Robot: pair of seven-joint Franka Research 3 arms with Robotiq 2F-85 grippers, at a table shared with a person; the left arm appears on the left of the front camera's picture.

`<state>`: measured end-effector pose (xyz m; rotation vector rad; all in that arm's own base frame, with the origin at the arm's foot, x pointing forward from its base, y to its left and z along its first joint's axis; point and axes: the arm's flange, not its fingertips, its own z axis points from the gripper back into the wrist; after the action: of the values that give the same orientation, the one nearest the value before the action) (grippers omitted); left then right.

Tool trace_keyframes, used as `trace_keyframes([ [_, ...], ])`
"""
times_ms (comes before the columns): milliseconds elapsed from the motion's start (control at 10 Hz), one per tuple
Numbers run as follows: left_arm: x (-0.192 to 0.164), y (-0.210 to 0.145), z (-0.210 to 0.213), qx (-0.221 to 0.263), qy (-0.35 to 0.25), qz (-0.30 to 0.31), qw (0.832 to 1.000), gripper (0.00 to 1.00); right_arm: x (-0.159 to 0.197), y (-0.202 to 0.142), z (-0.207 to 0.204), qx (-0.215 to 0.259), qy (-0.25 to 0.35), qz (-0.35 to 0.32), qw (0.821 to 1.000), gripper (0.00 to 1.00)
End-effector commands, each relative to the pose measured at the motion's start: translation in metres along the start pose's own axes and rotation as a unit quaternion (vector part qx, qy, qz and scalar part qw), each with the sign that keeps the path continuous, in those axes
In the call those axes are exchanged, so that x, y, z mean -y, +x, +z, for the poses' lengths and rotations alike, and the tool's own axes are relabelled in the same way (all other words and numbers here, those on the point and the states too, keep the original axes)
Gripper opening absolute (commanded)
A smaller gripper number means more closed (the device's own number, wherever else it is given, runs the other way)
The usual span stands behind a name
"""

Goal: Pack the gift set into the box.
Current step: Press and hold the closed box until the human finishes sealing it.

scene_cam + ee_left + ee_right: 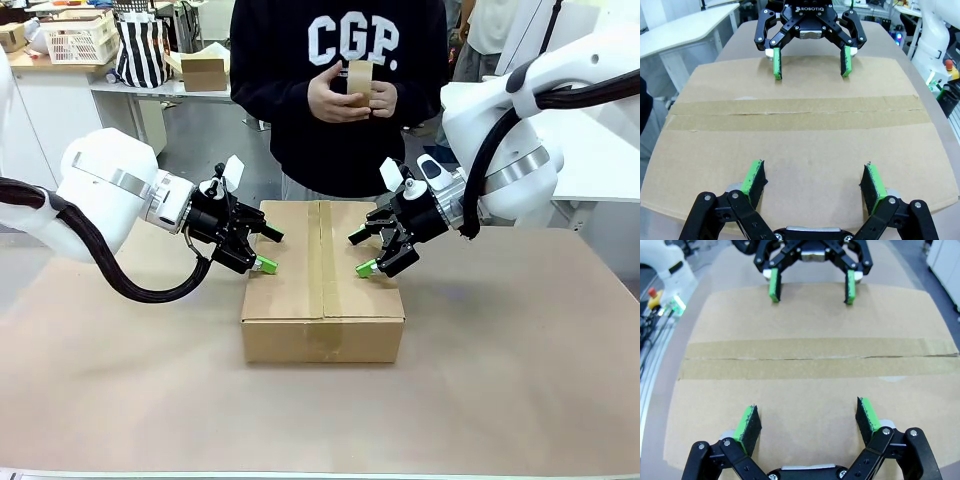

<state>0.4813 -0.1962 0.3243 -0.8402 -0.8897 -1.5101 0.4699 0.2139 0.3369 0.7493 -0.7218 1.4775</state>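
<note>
The box (322, 290) lies flat in the middle of the table with its flaps closed and a brown tape strip (322, 250) along the centre seam. My left gripper (268, 250) hovers open over the box's left edge, nothing between its fingers. Opposite it, my right gripper (361, 252) is open and empty over the right edge. In the left wrist view my own gripper (813, 177) faces the right gripper (811, 62) across the box top (790, 145). The right wrist view mirrors this: own gripper (806, 417), left gripper (811, 290). The person's hands hold a small brown cardboard item (360, 80) at chest height.
The person (340, 100) stands at the far side, right behind the box. Bare brown tabletop (520, 350) lies around the box. Far back on the left, a shelf carries a small carton (203, 72), a striped bag (142, 48) and a white basket (78, 38).
</note>
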Motion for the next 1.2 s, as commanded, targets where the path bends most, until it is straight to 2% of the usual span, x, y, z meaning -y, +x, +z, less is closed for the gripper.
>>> trace_keyframes([
  [0,0.0014,-0.0022,0.0003,0.001,0.0,0.002,1.0,1.0,-0.0002,-0.0027,-0.0014,0.002,-0.002,0.003,1.0,1.0],
  [1100,0.0014,-0.0022,0.0003,0.001,0.0,0.002,1.0,1.0,-0.0002,-0.0027,-0.0014,0.002,-0.002,0.003,1.0,1.0],
])
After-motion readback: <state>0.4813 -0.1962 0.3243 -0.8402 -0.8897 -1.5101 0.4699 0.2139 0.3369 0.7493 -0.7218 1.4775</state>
